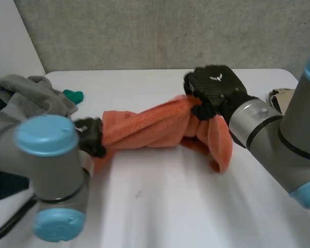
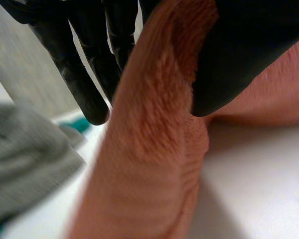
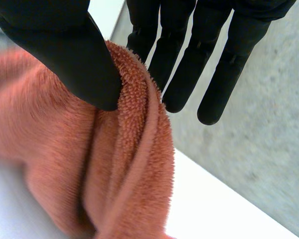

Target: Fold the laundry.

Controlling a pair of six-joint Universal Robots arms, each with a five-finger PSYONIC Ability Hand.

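An orange towel [image 1: 155,126] hangs bunched and stretched between my two hands above the white table [image 1: 186,206]. My left hand [image 1: 90,135] grips its left end; in the left wrist view the towel [image 2: 149,164] is pinched between the thumb [image 2: 239,55] and the fingers [image 2: 89,79]. My right hand [image 1: 214,90] holds the right end, from which a loose flap [image 1: 220,144] hangs down. In the right wrist view the thumb [image 3: 74,55] presses the towel's edge [image 3: 134,149] against the fingers [image 3: 189,59].
A pile of grey laundry [image 1: 33,95] lies at the table's far left, with a small teal item [image 1: 74,95] beside it. A tan object [image 1: 280,98] sits at the far right behind my right arm. A grey wall stands behind the table.
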